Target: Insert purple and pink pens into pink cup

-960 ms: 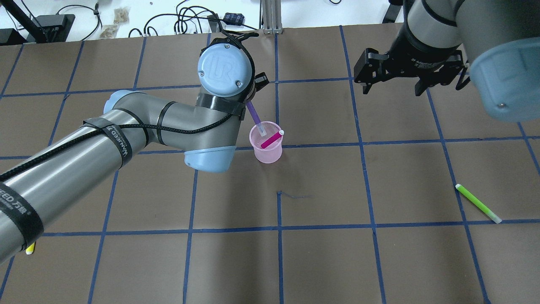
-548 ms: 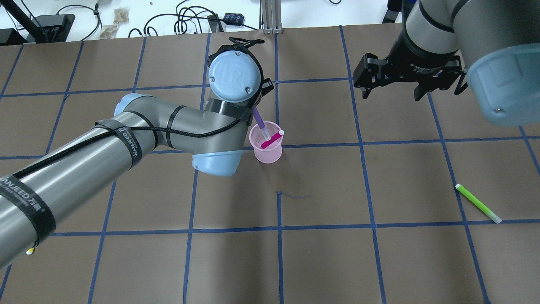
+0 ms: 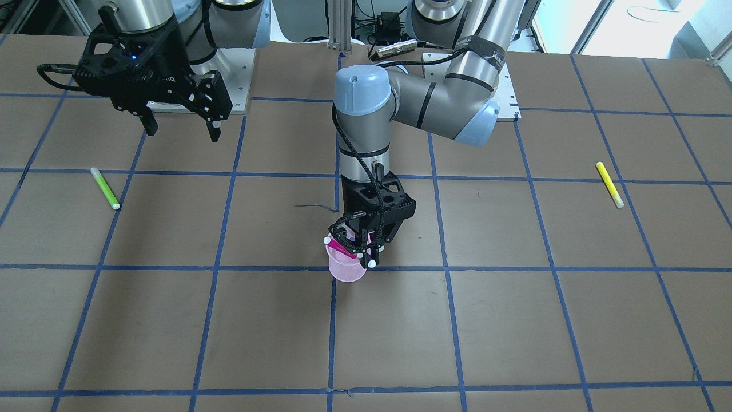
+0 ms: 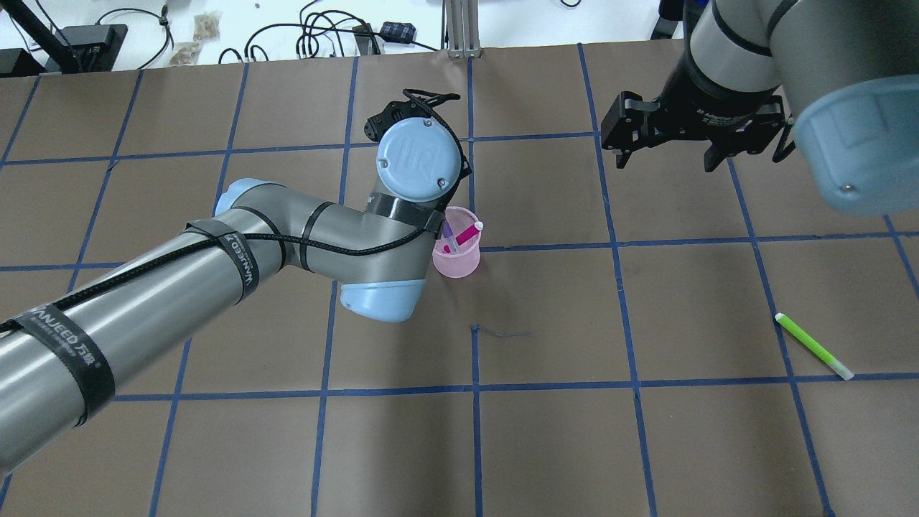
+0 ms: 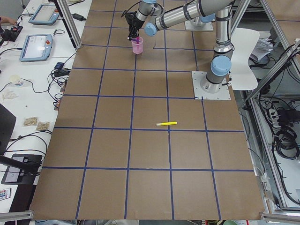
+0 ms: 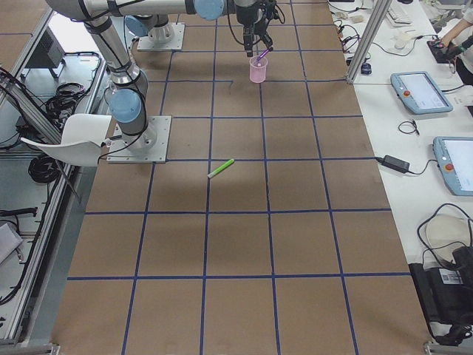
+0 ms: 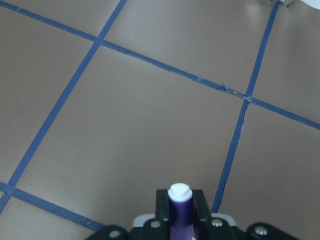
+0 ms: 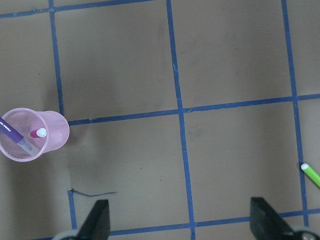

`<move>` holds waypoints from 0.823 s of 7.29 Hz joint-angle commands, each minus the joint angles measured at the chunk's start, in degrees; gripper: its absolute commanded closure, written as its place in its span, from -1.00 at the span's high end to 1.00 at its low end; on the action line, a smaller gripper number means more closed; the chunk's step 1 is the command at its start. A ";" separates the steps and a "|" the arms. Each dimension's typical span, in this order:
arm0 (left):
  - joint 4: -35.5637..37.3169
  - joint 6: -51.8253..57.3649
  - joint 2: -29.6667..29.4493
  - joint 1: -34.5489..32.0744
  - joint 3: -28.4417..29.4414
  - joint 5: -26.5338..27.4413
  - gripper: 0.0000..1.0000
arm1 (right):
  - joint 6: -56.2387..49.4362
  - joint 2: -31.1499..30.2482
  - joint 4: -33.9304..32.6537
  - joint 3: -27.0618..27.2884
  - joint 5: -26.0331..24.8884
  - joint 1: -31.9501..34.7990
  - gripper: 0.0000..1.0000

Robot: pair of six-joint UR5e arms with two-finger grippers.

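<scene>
On the tabletop (image 3: 514,320), seen from the front, the left tool (image 3: 357,250) hangs right over the pink cup (image 3: 346,273), where the pink pen (image 3: 342,249) leans on the rim. The right tool (image 3: 183,133) hovers well apart, jaws spread on nothing. From overhead, the purple pen (image 4: 447,231) angles down into the cup beside the pink one. The left wrist view shows the fingers (image 7: 162,202) clamped on the purple pen. The right wrist view shows both pens inside the cup, and 1 green pen (image 8: 311,173) at the edge.
</scene>
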 commanded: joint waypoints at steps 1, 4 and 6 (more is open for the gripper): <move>0.46 -0.05 -0.53 -0.66 -0.26 0.01 0.22 | -0.01 -0.01 -0.09 0.00 0.16 0.00 1.00; 0.63 0.04 -0.27 -0.84 0.26 -0.34 1.00 | -0.10 0.43 -0.88 0.00 -0.02 -0.09 1.00; -2.15 1.87 1.91 1.51 2.28 -1.74 1.00 | -0.01 0.16 -0.88 -0.09 0.33 0.00 1.00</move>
